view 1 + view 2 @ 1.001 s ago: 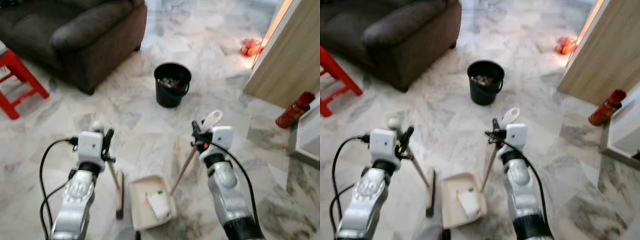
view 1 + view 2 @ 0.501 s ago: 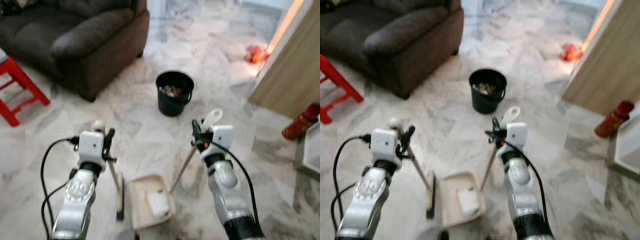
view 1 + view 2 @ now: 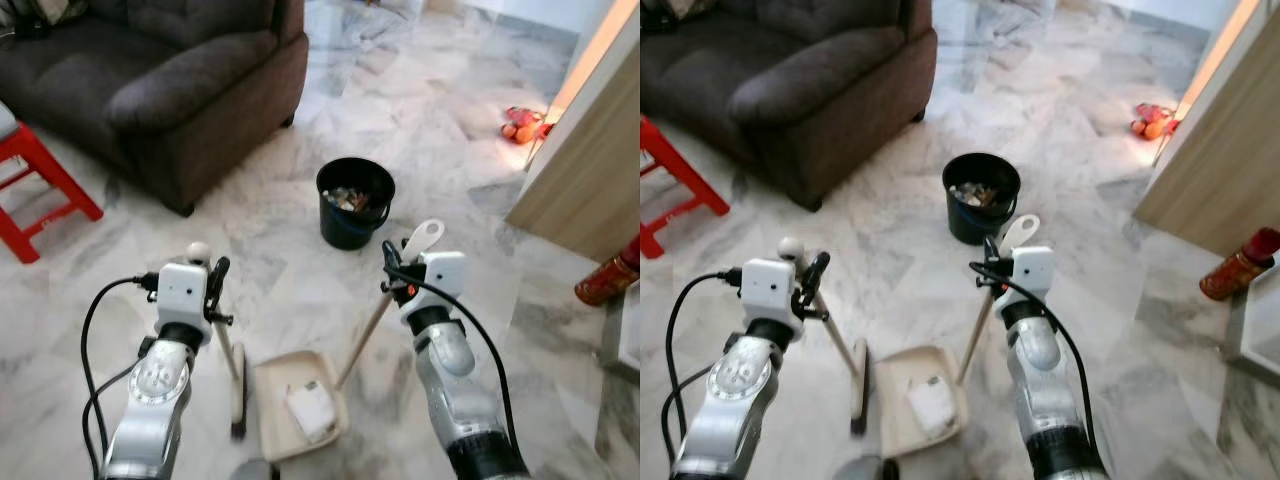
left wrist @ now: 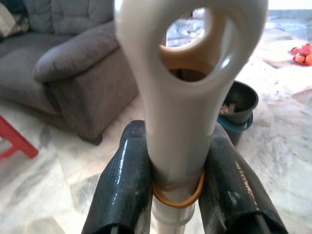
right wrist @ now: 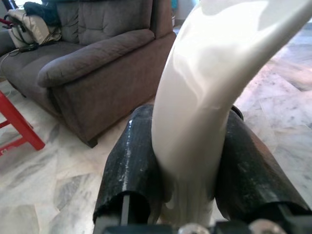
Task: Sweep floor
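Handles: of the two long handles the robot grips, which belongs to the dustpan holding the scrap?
The right gripper's tan handle: it slants down to the dustpan with the white scrap. The left gripper's runs to the brush.

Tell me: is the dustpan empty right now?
No. The dustpan on the floor holds a white crumpled piece of trash.

Quick count: one dark sofa (image 3: pixel 150 80) far left, one red stool (image 3: pixel 40 180) at the left edge, one black bucket (image 3: pixel 354 203) mid-floor, one broom (image 3: pixel 232 375) and one dustpan (image 3: pixel 296 420) near, one red bottle (image 3: pixel 606 282) right, two grippers.
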You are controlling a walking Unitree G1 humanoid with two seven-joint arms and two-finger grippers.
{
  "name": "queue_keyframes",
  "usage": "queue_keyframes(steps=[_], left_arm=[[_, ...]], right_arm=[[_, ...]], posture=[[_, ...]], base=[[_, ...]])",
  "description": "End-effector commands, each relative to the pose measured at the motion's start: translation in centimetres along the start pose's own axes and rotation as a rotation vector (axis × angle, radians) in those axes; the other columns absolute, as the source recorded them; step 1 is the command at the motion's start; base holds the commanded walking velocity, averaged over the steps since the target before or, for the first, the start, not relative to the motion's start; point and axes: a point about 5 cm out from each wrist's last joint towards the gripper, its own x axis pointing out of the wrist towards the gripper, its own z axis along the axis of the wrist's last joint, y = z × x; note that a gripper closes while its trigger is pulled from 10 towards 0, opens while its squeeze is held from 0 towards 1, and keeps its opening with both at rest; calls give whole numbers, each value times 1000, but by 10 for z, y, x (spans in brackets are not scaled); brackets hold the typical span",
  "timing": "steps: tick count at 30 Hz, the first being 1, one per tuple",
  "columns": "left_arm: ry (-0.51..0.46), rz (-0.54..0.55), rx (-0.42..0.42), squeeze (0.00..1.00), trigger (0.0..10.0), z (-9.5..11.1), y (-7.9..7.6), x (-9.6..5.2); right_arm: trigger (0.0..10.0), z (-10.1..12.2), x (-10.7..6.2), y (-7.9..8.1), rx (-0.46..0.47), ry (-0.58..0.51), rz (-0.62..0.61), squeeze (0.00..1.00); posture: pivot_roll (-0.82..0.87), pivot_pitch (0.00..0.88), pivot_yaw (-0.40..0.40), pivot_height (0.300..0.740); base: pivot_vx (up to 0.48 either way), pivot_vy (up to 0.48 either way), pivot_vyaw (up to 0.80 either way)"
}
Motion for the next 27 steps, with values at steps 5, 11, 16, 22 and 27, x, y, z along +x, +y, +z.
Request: queue_keyframes(steps=[5, 11, 16, 22, 27], left_arm=[[-28, 0, 10, 0, 10000, 6, -1, 1], [-27, 0, 9, 0, 10000, 6, 0, 1], [-27, 0, 9, 0, 10000, 6, -1, 1], [-27, 1, 10, 0, 10000, 6, -1, 1], [-27, 0, 10, 0, 10000, 6, 0, 1]], right_arm=[[10000, 7, 1, 0, 31, -42, -5, 0], [10000, 8, 1, 0, 31, -42, -5, 0], [10000, 7, 1, 0, 32, -42, -5, 0], [10000, 7, 0, 0, 35, -41, -3, 0], [10000, 7, 0, 0, 35, -41, -3, 0]], posture=[[150, 191, -8, 740], [150, 194, -9, 740], [150, 195, -9, 740], [151, 199, -9, 740], [151, 200, -8, 740]], base=[[340, 0, 0], [457, 0, 0], [480, 0, 0], [480, 0, 0], [480, 0, 0]])
